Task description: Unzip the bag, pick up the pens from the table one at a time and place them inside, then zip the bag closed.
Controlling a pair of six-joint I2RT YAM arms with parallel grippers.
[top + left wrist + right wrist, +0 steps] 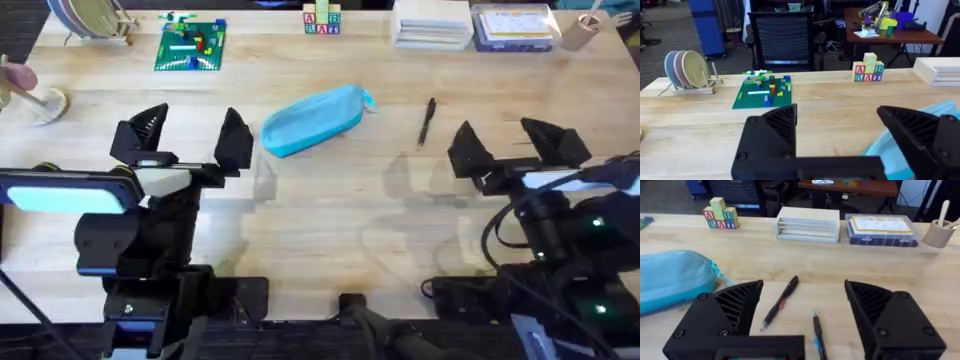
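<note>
Left hand [190, 140]: spread wide, empty, hovering over the counter [330, 220] just left of the bag [312, 120], likely placed to steady it for unzipping. Right hand [505, 145]: spread wide, empty, just right of one pen [426, 122], a second pen [818, 336] lying between its fingers in the right wrist view. Bag: mid-counter, tilted, apparently zipped. Pens: loose on the counter to the right of the bag. Far edge: letter blocks [322, 20], brick plate [190, 45].
</note>
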